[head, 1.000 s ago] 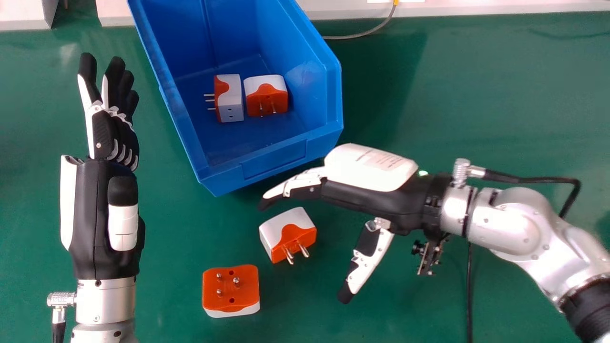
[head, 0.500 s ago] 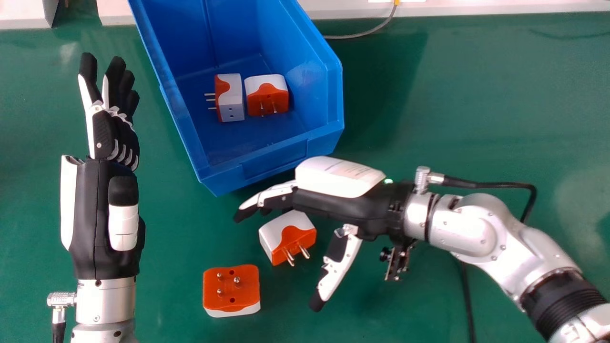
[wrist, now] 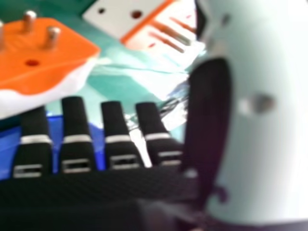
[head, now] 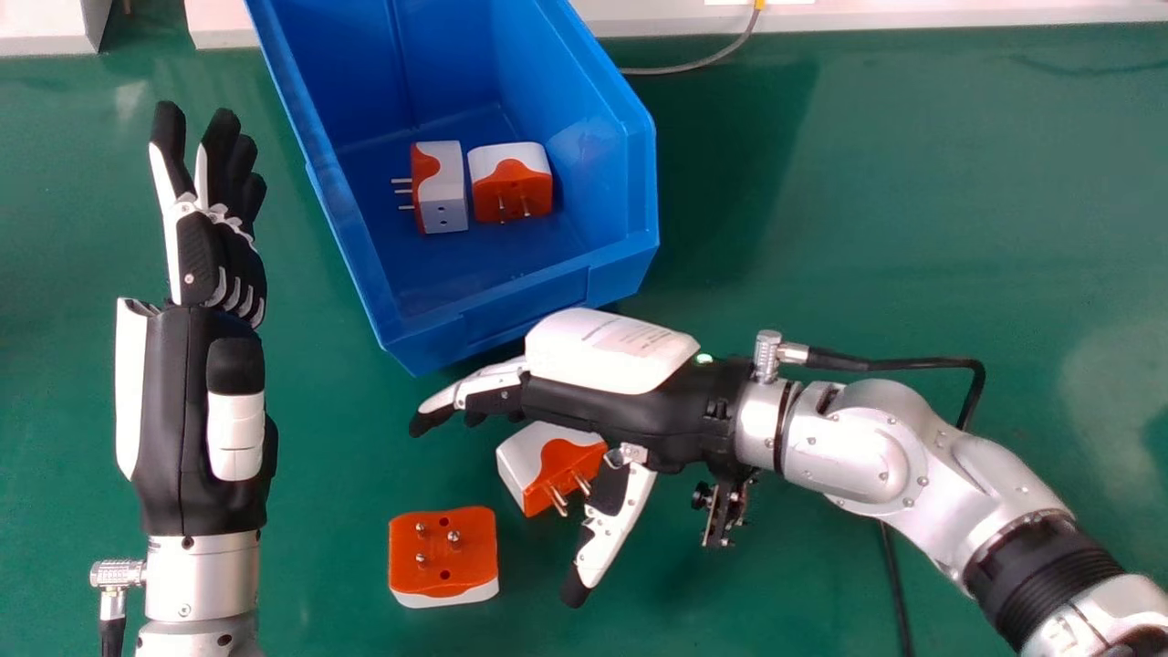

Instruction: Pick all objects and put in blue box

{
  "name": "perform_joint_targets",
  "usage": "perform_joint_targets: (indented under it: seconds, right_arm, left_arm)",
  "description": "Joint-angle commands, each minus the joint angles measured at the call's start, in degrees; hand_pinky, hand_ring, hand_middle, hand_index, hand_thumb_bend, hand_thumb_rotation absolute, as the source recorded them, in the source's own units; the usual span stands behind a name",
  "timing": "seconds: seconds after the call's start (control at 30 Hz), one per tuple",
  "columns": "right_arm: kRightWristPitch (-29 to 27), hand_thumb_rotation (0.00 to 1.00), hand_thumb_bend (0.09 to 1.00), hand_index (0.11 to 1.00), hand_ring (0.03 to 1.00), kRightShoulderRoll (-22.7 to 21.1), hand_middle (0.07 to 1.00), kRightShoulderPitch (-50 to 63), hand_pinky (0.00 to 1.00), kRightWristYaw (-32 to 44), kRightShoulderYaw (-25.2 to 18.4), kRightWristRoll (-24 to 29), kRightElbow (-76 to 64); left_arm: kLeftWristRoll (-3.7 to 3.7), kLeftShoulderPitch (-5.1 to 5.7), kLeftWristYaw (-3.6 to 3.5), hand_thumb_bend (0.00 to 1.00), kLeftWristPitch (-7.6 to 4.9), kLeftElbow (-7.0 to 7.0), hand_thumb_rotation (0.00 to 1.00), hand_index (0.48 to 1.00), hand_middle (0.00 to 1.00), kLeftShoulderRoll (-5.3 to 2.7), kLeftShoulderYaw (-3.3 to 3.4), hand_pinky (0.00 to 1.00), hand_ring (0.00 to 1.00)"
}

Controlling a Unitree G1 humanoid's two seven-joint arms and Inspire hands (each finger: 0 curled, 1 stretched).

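Head view: the right robot hand (head: pixel 593 406) has travelled toward the view's left and bottom since the earlier frames, its fingers extended and its thumb spread well away from them. The angled adapter (head: pixel 525 461) lies on the table (head: pixel 876 182), partly covered by the palm, and has shifted slightly toward the view's bottom. The pins-up adapter (head: pixel 443 547) lies nearby, unmoved. Inside the blue box (head: pixel 525 324) rest the side-lying adapter (head: pixel 441 187) and the orange-faced adapter (head: pixel 513 192), just beside each other. The box's front rim is near the back of the hand; a strip of table separates the box from the left robot hand (head: pixel 233 260), whose fingers are straight. Open table spreads to the box's right.

Right hand view: the robot hand (wrist: pixel 115 139) has its fingers straight and apart, with both table adapters beyond them.
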Motion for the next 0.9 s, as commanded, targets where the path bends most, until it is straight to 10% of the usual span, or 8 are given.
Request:
perform_joint_targets:
  seconds: [0.0,0.87]
  right_arm:
    - [-1.2,0.18,0.992,0.822,0.771,-0.3,0.821,-2.4,0.67,-1.4,0.4,-0.8,0.3]
    - [0.4,0.00,0.956,0.823,0.757,-5.2,0.816,-7.9,0.66,-0.6,3.6,-8.4,-1.4]
  left_arm:
    - [-0.29,0.10,-0.16,0.97,-0.76,-1.33,1.00,1.000,1.00,0.42,-0.09,1.00,1.00]
    - [-1.04,0.17,-1.06,0.97,-0.93,-1.39,0.99,1.000,1.00,0.62,0.22,1.00,1.00]
